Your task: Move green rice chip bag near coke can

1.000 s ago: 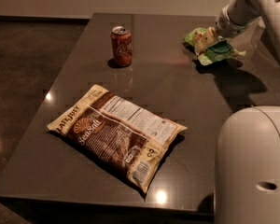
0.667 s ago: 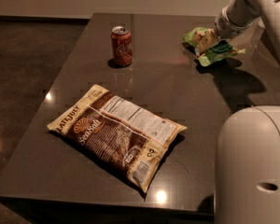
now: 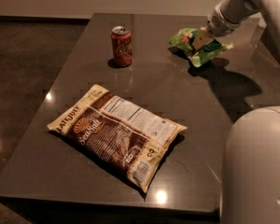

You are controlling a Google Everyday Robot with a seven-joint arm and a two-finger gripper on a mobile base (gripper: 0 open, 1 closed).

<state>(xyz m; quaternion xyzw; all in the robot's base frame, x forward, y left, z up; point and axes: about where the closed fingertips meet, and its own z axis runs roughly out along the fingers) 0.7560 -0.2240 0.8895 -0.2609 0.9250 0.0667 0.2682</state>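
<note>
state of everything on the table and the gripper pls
coke can: upright on the table, untouched
green rice chip bag: crumpled, gripped, right of the can and apart from it, seemingly just off the table
gripper: shut on the green bag, over the far right of the table
Late July bag: lying flat near the front edge, puffed, looks sealed

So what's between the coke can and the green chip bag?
Only bare tabletop in the camera view, from the coke can to the green rice chip bag, which the gripper holds at the far right.
</note>
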